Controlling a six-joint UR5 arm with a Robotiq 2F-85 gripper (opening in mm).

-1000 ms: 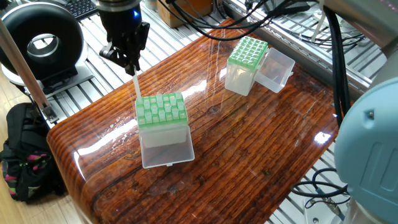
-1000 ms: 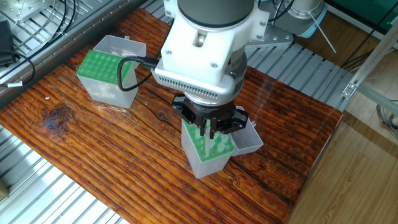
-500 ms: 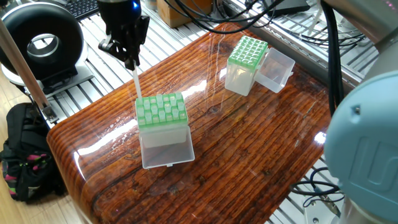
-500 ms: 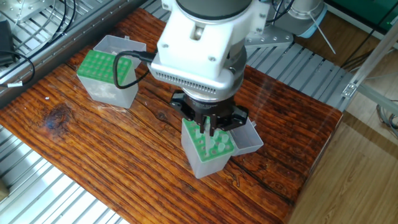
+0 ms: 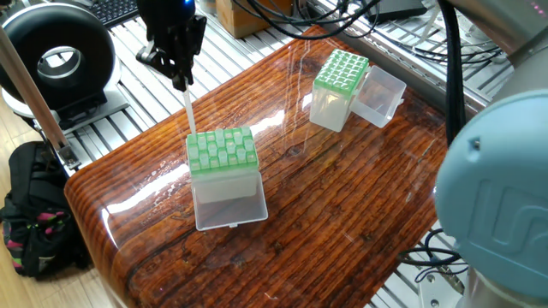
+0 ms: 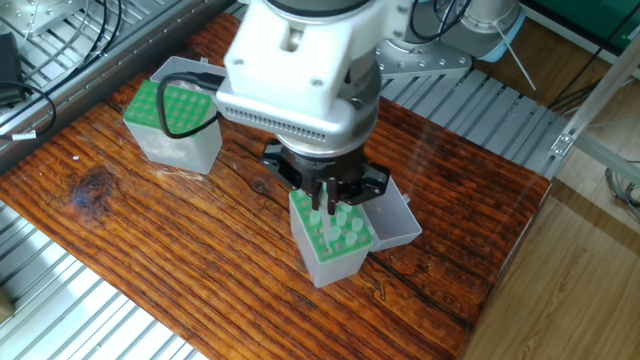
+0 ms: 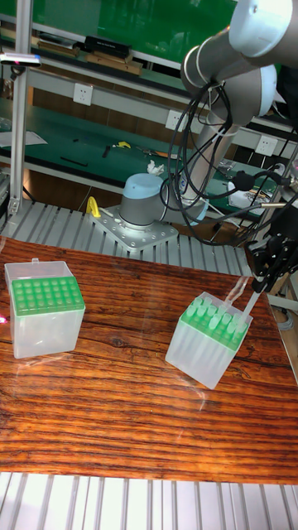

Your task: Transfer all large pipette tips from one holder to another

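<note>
So the jaws are pinched shut on the top of one tip point(image 5: 187, 111) — a long clear tube hanging straight down from the gripper point(image 5: 178, 79), its point just at the back corner of the near box point(image 5: 223, 152). From the tall view the tip point(image 7: 247, 304) looks almost clear of the rack, but I can't tell whether the very end is still in its hole.

Progress-wise I'd say this is early days. The near box point(image 6: 331, 231) has plenty of whitish tips standing in its green top, while the far box point(image 5: 340, 72) shows only a green grid — nothing sticking out that I can make out, though it's small. So most of the transfer looks left to do.

Around it: both boxes have their clear lids flipped open, the near one's lid point(image 5: 228, 204) lying toward the front edge of the table point(image 5: 342, 197) and the far one's lid point(image 5: 379, 96) beside it. The stretch of wood between the boxes has nothing on it, so the carry looks easy. Only the neighbouring tips, close around the held one, might get knocked. Off the table there's a black ring point(image 5: 58, 60) and a bag point(image 5: 36, 214) on the floor — well apart.
</note>
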